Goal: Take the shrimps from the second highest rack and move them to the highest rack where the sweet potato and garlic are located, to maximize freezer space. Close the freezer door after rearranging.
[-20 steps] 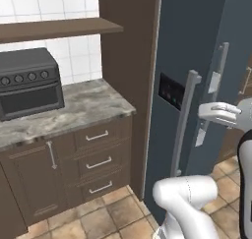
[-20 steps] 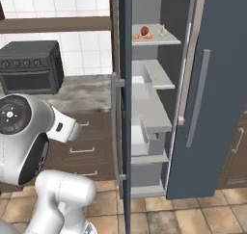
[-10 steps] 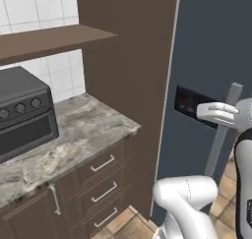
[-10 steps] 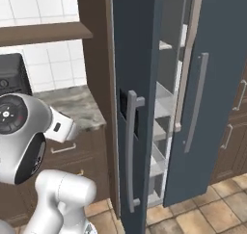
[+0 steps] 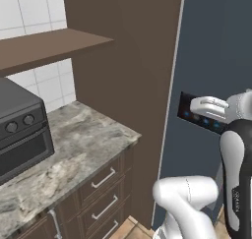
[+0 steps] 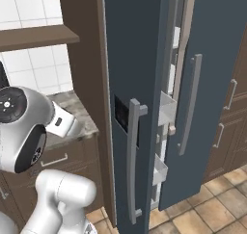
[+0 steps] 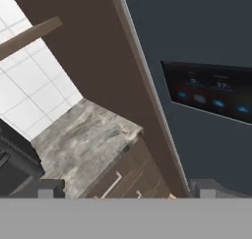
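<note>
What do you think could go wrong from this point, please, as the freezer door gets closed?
The freezer door stands nearly shut with a narrow gap left; it may fail to seat. The tool is open, empty and close to the door's panel, so a push could strike that instead. The counter's edge crowds the arm.

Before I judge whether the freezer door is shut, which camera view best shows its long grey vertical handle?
The right base view: the long grey vertical handle on the dark blue freezer door shows there from top to bottom, with a gap beside the door's edge. The left base view and hand view show the door's face and display panel.
</note>
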Robot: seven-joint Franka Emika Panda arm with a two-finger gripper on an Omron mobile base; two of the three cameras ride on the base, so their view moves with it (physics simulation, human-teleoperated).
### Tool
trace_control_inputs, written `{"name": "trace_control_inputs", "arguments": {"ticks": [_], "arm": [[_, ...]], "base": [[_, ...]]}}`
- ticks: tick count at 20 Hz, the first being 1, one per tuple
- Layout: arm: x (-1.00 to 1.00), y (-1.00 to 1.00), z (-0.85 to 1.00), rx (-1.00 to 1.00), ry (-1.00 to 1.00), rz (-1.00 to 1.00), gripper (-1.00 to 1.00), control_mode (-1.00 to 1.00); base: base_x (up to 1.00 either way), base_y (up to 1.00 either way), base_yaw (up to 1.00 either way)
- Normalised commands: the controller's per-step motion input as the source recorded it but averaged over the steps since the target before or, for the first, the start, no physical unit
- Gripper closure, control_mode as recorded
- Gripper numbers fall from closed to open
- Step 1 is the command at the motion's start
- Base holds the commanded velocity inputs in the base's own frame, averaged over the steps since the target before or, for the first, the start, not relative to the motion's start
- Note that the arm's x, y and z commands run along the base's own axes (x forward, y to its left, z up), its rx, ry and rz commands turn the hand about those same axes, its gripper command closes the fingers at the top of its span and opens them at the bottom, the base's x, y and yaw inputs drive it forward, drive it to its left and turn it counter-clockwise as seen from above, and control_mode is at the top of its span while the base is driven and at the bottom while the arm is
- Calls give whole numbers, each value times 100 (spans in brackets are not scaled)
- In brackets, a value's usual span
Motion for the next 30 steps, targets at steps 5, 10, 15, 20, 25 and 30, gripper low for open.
{"name": "trace_control_inputs", "arguments": {"ticks": [5, 10, 15, 20, 25, 30], "arm": [[68, -49, -8, 0, 5, -8, -100, -100], [65, -70, -12, 10, 0, 0, -100, -100], [75, -52, -18, 5, 0, -12, -100, -100], [95, -44, -12, 6, 0, -21, -100, -100], [92, -62, -18, 17, 0, -7, -100, -100], [95, -60, -19, 29, 0, 3, -100, -100]], "base": [[0, 0, 0], [0, 0, 0], [0, 0, 0], [0, 0, 0], [0, 0, 0], [0, 0, 0]]}}
